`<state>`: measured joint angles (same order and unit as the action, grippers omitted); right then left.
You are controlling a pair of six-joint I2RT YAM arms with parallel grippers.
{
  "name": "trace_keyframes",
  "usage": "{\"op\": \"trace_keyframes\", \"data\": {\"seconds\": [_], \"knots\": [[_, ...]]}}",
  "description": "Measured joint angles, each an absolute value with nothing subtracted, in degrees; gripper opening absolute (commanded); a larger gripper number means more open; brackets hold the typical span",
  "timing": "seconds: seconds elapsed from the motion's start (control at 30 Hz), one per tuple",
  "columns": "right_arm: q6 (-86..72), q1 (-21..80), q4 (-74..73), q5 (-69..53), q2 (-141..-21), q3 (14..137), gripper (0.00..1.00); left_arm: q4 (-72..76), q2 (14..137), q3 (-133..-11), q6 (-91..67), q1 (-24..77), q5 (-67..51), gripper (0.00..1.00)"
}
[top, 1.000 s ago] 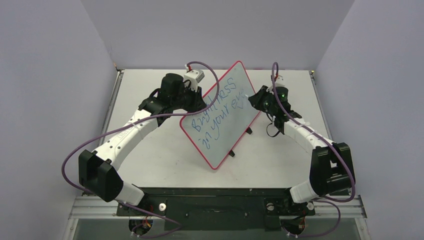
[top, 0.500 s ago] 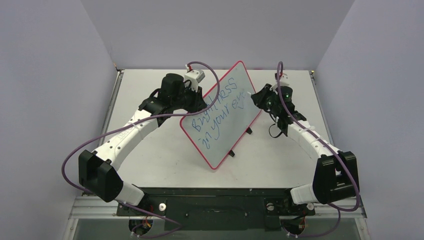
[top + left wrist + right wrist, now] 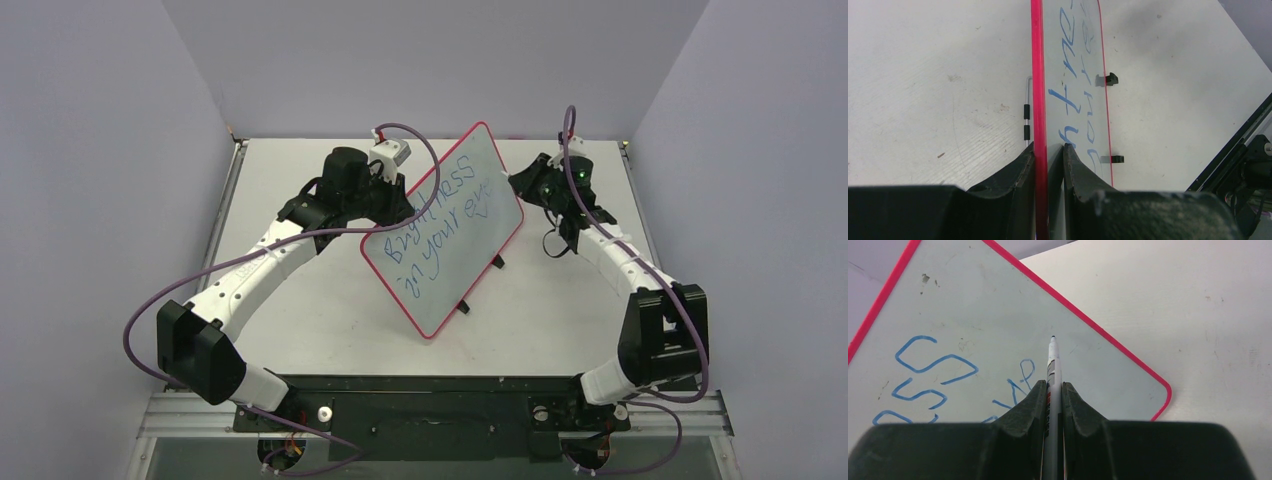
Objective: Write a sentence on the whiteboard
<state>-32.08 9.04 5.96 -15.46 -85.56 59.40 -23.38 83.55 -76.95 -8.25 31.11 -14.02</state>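
The whiteboard (image 3: 445, 235), white with a red-pink rim, stands tilted on the table with its black clips (image 3: 498, 263) on the lower right edge. The sentence (image 3: 440, 222) is in blue marker in two lines. My left gripper (image 3: 405, 205) is shut on the board's left rim; in the left wrist view the red rim (image 3: 1038, 90) runs between my fingers (image 3: 1049, 150). My right gripper (image 3: 518, 185) is shut on a white marker (image 3: 1053, 370). The marker's tip is a little off the board's face (image 3: 998, 315), right of the last blue strokes (image 3: 1020, 377).
The white table (image 3: 300, 290) has a metal rail along the near edge (image 3: 440, 410). Grey walls close in the back and both sides. A thin wire stand with black sleeves (image 3: 1026, 117) shows behind the board in the left wrist view.
My right gripper with the marker has drawn back from the board, to the right and farther from the camera. The left arm and the board have not moved.
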Motion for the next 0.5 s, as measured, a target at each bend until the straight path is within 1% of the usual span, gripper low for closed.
{"op": "trace_keyframes", "data": {"seconds": [0.5], "knots": [[-32.3,8.6,5.5,-18.3,-90.2,63.6,0.0,-23.4,83.5,-76.9,-7.9,31.3,-14.0,0.0]]}}
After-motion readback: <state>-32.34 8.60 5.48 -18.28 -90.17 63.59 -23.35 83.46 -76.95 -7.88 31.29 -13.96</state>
